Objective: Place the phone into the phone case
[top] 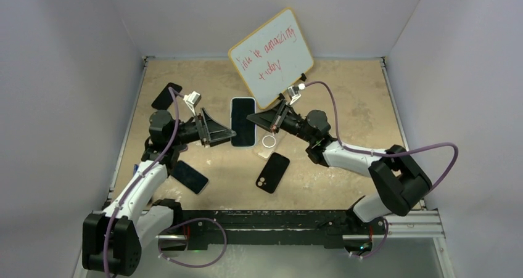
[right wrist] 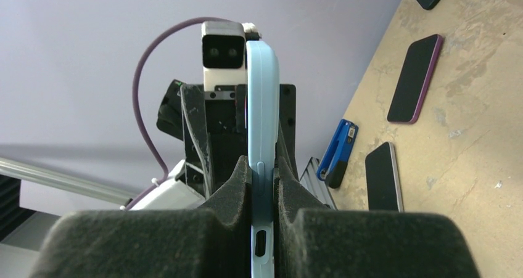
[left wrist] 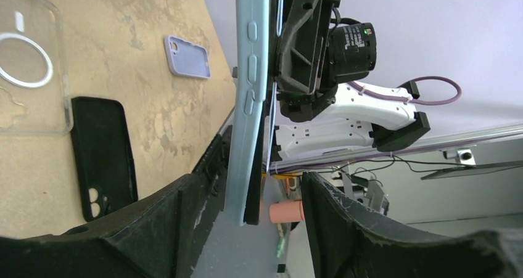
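A black-screened phone sits against a light blue case, held flat above the table between both grippers. My right gripper is shut on the case's right end. In the right wrist view its pads press both faces of the blue case. My left gripper is at the case's left end with its jaws apart. In the left wrist view the case stands between the fingers, close to the left one, with a clear gap to the right one.
A clear case with a white ring and a black case lie below the held phone. Spare phones lie at the left and far left. A whiteboard leans at the back. A lavender case lies on the table.
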Action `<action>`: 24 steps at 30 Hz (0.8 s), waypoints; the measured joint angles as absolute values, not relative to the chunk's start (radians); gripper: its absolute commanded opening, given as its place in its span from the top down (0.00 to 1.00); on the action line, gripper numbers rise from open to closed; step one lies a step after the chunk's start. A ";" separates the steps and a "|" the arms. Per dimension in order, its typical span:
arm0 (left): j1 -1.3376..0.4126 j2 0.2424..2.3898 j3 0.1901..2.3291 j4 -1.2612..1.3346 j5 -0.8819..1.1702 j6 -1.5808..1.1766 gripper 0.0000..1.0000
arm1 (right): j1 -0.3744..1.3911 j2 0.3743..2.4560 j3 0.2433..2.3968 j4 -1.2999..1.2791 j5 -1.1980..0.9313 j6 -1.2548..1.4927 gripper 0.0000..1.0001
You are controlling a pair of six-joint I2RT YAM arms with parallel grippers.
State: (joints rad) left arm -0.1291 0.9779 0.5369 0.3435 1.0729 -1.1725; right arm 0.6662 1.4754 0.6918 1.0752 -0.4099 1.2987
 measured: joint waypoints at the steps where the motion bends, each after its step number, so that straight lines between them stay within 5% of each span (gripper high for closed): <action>1: -0.135 0.979 0.529 0.354 1.071 -1.180 0.39 | 0.666 1.482 0.692 1.085 -0.407 1.304 1.00; 4: -0.164 0.985 0.509 0.394 1.062 -1.213 0.51 | 0.666 1.508 0.691 1.120 -0.400 1.332 1.00; 9: -0.192 0.994 0.466 0.472 1.033 -1.280 1.00 | 0.666 1.521 0.665 1.157 -0.382 1.377 1.00; 19: -0.205 1.000 0.560 0.179 0.979 -1.095 0.99 | 0.666 1.497 0.660 1.071 -0.347 1.338 1.00; 24: -0.209 1.000 0.585 0.117 0.977 -1.063 0.77 | 0.667 1.463 0.660 1.008 -0.343 1.307 1.00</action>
